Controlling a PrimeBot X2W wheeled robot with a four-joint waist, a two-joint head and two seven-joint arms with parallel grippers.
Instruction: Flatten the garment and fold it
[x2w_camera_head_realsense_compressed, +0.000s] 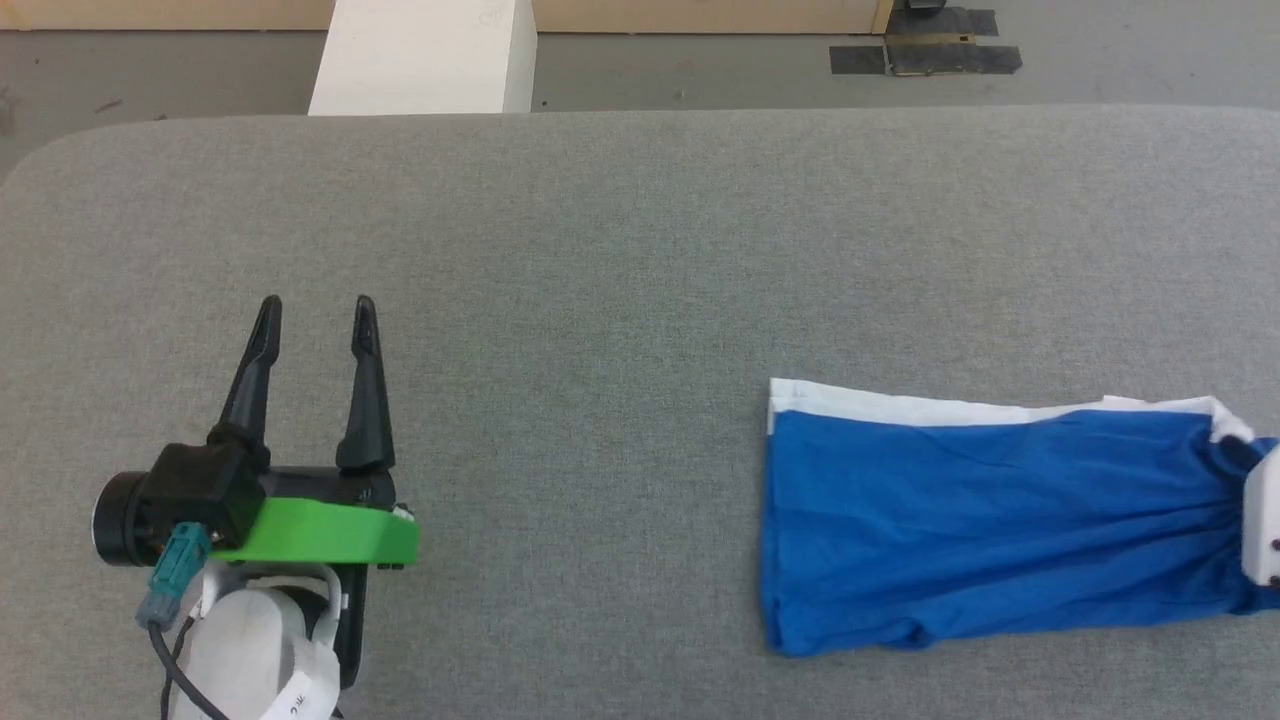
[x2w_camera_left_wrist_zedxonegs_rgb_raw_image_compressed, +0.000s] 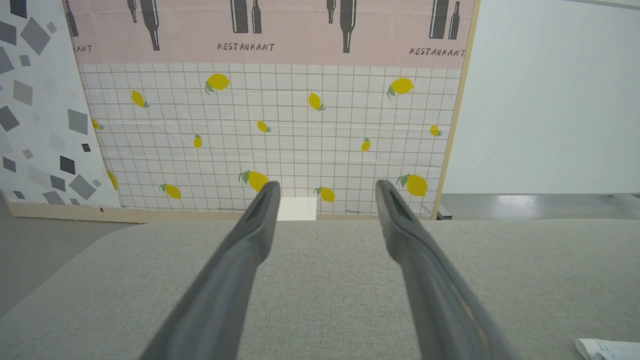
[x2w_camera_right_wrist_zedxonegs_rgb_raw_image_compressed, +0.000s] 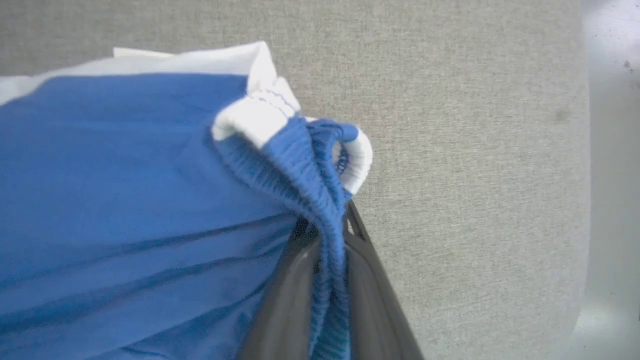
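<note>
While the garment (x2w_camera_head_realsense_compressed: 980, 520) lies stretched across the lower right of the head view on the grey table (x2w_camera_head_realsense_compressed: 600, 250), the right gripper (x2w_camera_right_wrist_zedxonegs_rgb_raw_image_compressed: 327, 227) is clenched on its gathered waistband (x2w_camera_right_wrist_zedxonegs_rgb_raw_image_compressed: 300, 170). At lower left, the left gripper (x2w_camera_head_realsense_compressed: 317, 305) is spread wide, holding nothing.

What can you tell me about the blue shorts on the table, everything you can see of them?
The blue shorts look like soft, thin royal blue fabric, with a white stripe along the far edge. They lie mostly flat and lightly creased on the grey cloth-covered table, with the hem toward the robot's left. The gathered elastic waistband is bunched up and pinched between the fingers of the right gripper.
</note>
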